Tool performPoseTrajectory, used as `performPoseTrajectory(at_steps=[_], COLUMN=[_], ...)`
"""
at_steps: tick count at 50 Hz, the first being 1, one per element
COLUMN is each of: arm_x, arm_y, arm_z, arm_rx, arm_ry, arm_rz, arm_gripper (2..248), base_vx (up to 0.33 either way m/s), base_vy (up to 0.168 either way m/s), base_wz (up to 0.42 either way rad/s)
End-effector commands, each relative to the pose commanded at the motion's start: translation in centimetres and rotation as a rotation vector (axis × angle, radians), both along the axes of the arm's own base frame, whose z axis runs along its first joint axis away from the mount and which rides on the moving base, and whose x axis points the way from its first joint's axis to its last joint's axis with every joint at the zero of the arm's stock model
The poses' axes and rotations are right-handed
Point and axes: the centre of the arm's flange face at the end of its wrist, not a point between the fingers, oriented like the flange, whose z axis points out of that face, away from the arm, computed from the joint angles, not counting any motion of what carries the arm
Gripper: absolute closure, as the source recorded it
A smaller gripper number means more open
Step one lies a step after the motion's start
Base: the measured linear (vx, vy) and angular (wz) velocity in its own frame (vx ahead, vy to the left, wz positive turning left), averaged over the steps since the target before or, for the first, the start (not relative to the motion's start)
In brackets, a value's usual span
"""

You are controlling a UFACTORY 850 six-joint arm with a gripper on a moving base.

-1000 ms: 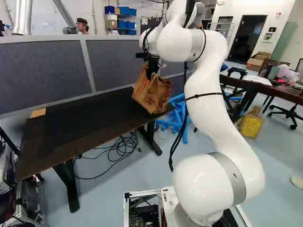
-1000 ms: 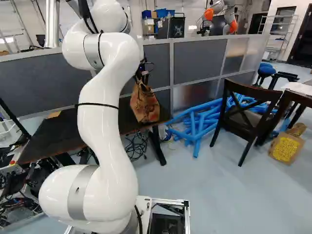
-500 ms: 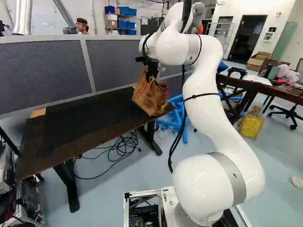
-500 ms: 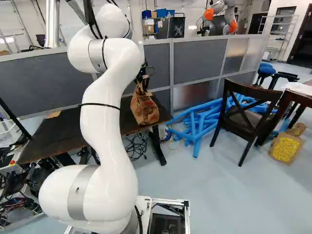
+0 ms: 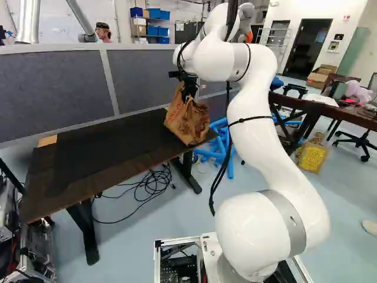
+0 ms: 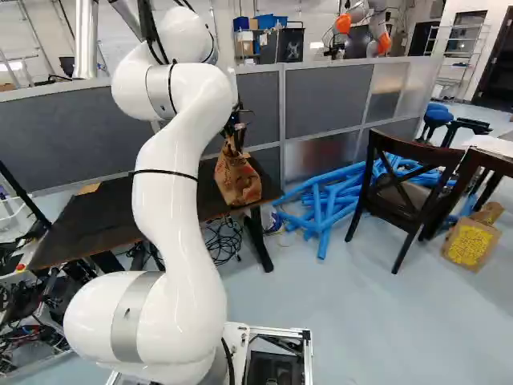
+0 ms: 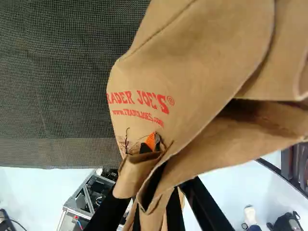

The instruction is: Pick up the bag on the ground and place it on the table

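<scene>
One brown paper bag (image 5: 188, 121) to see in the left base view, pinched by its crumpled top in the gripper (image 5: 188, 98), tilted, over the right end of the dark table (image 5: 36, 188). Reaches with its bottom to around the near edge, close to the near right corner; contact with the tabletop impossible to tell. Across much of that top, a black mesh sheet (image 5: 100, 156); at the far left corner, a tan piece of board (image 5: 47, 140). On the floor below the near edge, looped cables (image 5: 147, 186). In the right base view, appears just beside the white arm (image 6: 172, 184), before the grey partition (image 6: 329, 96) and near the table's right corner. Past that corner, heaped blue tubes (image 6: 321, 208); beside them, a dark wooden chair (image 6: 401, 188); farther right on the floor, a tan and yellow package (image 6: 469, 243). Above the partition, another robot (image 6: 365, 20), white and orange. In the wrist view, bunches up between the two black fingers, one orange pad (image 7: 151, 140) peeking from the folds. Spreads wide ahead of them, over the mesh sheet on one side and past the table edge, above pale floor, on the other.
</scene>
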Motion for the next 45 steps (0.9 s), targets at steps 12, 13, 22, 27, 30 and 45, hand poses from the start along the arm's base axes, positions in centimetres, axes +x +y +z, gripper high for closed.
performPoseTrajectory(at_steps=[12, 13, 22, 27, 30, 45], arm_x=[0.0, 0.0, 0.0, 0.0, 0.0, 0.0], arm_y=[0.0, 0.0, 0.0, 0.0, 0.0, 0.0], arm_z=[0.0, 0.0, 0.0, 0.0, 0.0, 0.0], arm_rx=[0.0, 0.0, 0.0, 0.0, 0.0, 0.0], arm_ry=[0.0, 0.0, 0.0, 0.0, 0.0, 0.0], arm_rz=[0.0, 0.0, 0.0, 0.0, 0.0, 0.0], arm_gripper=[223, 223, 223, 202, 202, 98], base_vx=[0.0, 0.0, 0.0, 0.0, 0.0, 0.0], base_vy=[0.0, 0.0, 0.0, 0.0, 0.0, 0.0], base_wz=[0.0, 0.0, 0.0, 0.0, 0.0, 0.0])
